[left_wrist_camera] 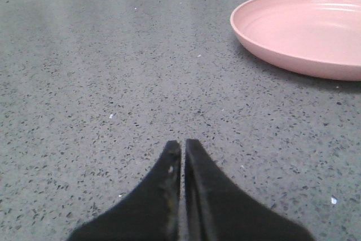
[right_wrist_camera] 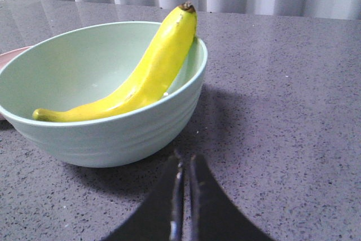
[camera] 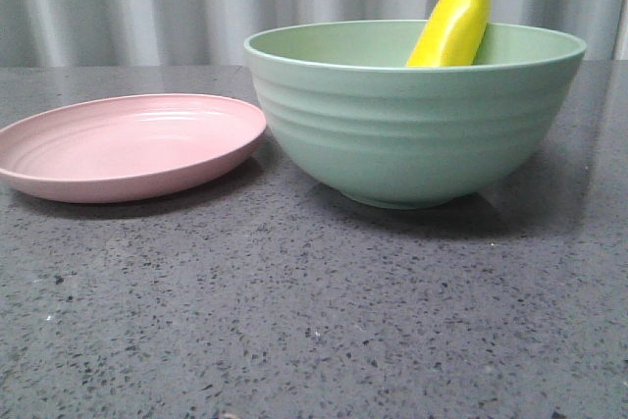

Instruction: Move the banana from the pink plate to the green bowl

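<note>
Both hands are pinched closed on nothing, hovering low over your speckled grey table [camera: 314, 321]: the left hand [left_wrist_camera: 183, 149] is near the pink plate [left_wrist_camera: 304, 32], the right hand [right_wrist_camera: 185, 165] just short of the green bowl [right_wrist_camera: 113, 134]. Further back, you'll see the banana [right_wrist_camera: 146, 71] lying inside the bowl, its dark tip poking up over the far rim, with the plate just beside the bowl.

banana [camera: 452, 25] lower half hidden by green bowl [camera: 412, 125] wall, pink plate [left_wrist_camera: 304, 29] cut off at frame edge
</note>
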